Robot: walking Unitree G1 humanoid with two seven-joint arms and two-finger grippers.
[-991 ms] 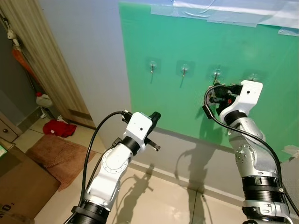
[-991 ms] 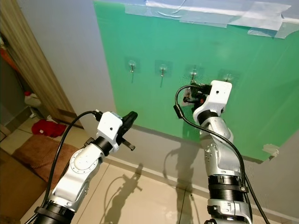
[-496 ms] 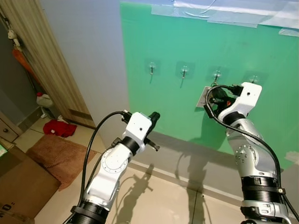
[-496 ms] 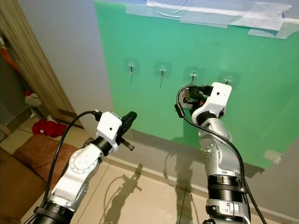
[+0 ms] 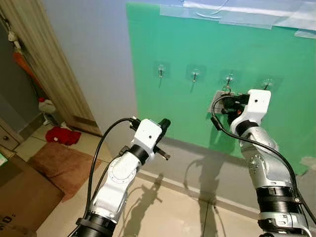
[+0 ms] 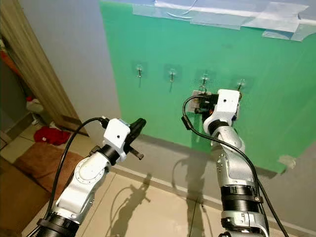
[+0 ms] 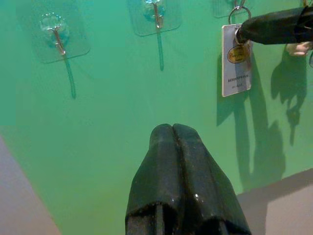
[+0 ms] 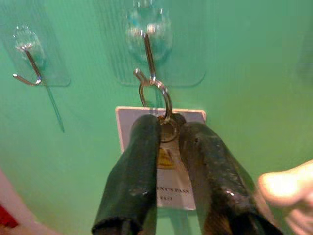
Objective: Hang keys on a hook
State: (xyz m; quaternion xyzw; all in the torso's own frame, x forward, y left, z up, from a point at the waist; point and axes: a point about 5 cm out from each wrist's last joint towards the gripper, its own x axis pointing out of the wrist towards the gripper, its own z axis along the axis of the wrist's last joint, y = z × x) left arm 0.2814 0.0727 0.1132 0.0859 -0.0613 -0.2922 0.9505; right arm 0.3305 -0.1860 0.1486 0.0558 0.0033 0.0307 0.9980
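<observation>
Right gripper (image 8: 168, 128) pinches the key ring (image 8: 155, 95), which is threaded over the hook (image 8: 146, 51) directly above. Tag (image 7: 236, 61) hangs vertical at frame upper right. Left gripper (image 7: 173, 132) closed, empty.

A bright green board (image 5: 187, 44) covers the pale grey wall (image 5: 94, 59), with clear tape (image 5: 237, 11) along its top edge. The clear adhesive hooks (image 8: 146, 46) have silver metal prongs. The key ring (image 8: 155, 95) is silver, its tag (image 7: 236, 59) white with a yellow-orange emblem and dark print. Far left, a red cloth (image 5: 62, 135) lies beside a brown mat (image 5: 61, 165) on beige floor tiles (image 5: 168, 207); the door frame (image 5: 47, 64) is light wood-grain.
</observation>
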